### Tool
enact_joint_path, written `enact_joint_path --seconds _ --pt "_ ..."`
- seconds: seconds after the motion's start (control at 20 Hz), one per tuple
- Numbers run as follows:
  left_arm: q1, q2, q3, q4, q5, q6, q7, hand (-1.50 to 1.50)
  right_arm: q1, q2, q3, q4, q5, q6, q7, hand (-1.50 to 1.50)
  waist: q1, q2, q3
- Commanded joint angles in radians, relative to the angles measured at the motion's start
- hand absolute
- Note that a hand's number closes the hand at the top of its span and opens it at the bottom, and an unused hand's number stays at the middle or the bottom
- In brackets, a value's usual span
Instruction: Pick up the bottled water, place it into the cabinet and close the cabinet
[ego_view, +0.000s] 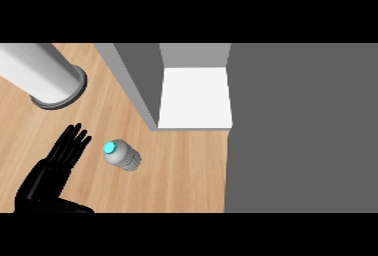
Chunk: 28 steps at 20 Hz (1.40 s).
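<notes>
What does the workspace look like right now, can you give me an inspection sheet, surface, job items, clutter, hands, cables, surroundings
Surface: wooden counter, bare around the bottle.
Job's things: bottled water standing on the counter, blue cap up; cabinet open, white shelf showing, nothing on the part in view.
Clutter: grey cylinder at far left.
Hands: left hand open, fingers straight, just left of the bottle, not touching; right hand not in view.
Cables: nothing seen.
Surroundings: dark grey panel filling the right side.
</notes>
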Motion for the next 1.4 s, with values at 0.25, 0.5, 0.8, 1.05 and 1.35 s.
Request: enact_joint_path --seconds 0.25,0.5,0.8,1.05,1.35 --pt "-0.158 0.025 0.043 0.446 -0.082 -0.039 -0.200 -1.50 0.054 0.010 -0.005 0.053 0.036 0.048 -0.098 -1.50 -0.007 0.002 0.000" --pt "-0.276 0.038 0.057 0.639 -0.092 -0.045 -0.239 -1.50 0.098 -0.001 0.014 -0.057 -0.018 0.035 -0.016 -1.50 -0.006 0.001 -0.001" --pt "-0.374 0.099 0.092 0.932 -0.116 -0.129 -0.386 -1.50 0.128 -0.015 -0.006 0.009 -0.009 0.083 -0.088 -1.50 -0.014 0.003 -0.001" --pt "-0.489 0.059 0.066 1.072 -0.176 -0.064 -0.469 -1.50 0.074 -0.002 -0.001 -0.014 -0.007 0.046 -0.026 -1.50 -0.011 0.003 -0.001" --pt "-0.509 0.024 0.041 1.202 -0.227 -0.056 -0.597 -1.50 0.079 -0.002 0.023 -0.043 -0.002 0.051 -0.029 -1.50 -0.018 0.006 -0.002"
